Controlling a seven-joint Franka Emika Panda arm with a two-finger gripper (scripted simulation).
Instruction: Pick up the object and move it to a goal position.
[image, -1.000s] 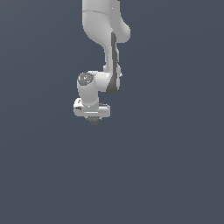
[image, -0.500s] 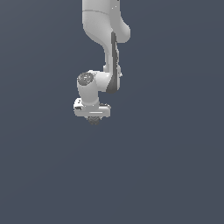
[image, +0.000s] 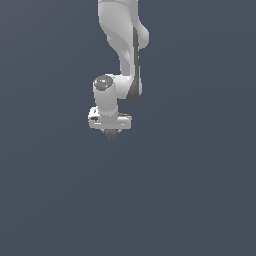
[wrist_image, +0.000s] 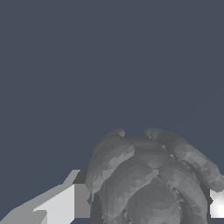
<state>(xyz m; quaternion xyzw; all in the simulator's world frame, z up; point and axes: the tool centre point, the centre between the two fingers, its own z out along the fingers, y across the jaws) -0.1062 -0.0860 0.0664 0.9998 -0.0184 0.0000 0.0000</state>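
Note:
In the exterior view the white arm hangs from the top of the picture. Its gripper (image: 111, 133) points down and is shut on the object (image: 111, 134), a tiny dark speckled lump that shows just below the white hand. In the wrist view the object (wrist_image: 148, 179) is a big grey bumpy lump held between the two fingers (wrist_image: 65, 203), one on each side and touching it. The fingertips are mostly hidden by the lump. The object is held off the dark surface.
A plain dark grey-blue surface (image: 190, 190) fills both views. No other object, container or edge shows.
The wrist and gripper have shifted slightly towards the exterior view's right and a little up, with the object still held.

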